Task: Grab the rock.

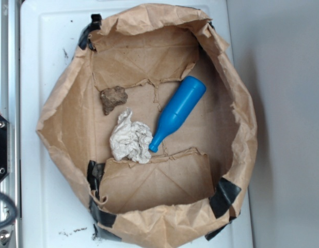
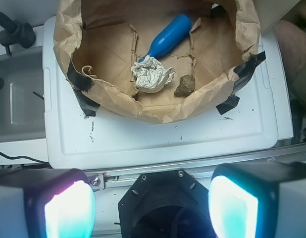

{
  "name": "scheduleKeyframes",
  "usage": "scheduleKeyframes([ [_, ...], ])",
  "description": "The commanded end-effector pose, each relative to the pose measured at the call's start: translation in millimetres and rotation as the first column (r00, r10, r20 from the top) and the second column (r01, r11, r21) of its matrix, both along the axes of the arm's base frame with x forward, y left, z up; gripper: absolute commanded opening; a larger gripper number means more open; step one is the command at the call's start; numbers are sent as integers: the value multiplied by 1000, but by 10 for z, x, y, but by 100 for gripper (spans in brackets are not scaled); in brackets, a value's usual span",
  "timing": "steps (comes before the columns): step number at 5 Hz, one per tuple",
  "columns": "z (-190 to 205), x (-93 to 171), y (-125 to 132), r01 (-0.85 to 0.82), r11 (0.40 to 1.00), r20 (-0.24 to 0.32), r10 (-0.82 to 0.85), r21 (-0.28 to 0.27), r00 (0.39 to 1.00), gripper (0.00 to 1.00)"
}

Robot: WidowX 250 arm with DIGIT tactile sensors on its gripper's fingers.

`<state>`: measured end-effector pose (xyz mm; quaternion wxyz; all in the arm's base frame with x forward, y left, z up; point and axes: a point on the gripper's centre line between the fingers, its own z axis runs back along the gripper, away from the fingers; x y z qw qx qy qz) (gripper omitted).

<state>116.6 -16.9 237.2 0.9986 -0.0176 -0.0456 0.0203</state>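
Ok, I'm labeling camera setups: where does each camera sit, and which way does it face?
Exterior: overhead, looking straight down into the paper bag; none of the robot's hand shows.
Wrist: mounted on the arm, looking forward and down at the bag from outside it; the hand shows at the bottom, fingers spread, empty.
Shared: rock, paper wad, blue bottle.

Exterior: directly overhead, looking straight down, close on the paper bag (image 1: 61,150). Wrist: farther back behind the pincer (image 2: 152,206), tilted toward 12 o'clock. Both share the bag's interior, seen from opposite ends.
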Motion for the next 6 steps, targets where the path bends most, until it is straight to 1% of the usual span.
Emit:
scheduleKeyframes([
  [1,0,0,0,0,1000,0,0,0,1000,100],
  [2,-4,357,38,70,997,-24,-71,-42,997,100],
  [3,-170,528,6,183,982,62,-186,48,981,100],
  [4,-146,906,125,218,976,-10,-218,7,976,100],
  [6,-146,906,125,218,976,-10,-218,7,976,100],
])
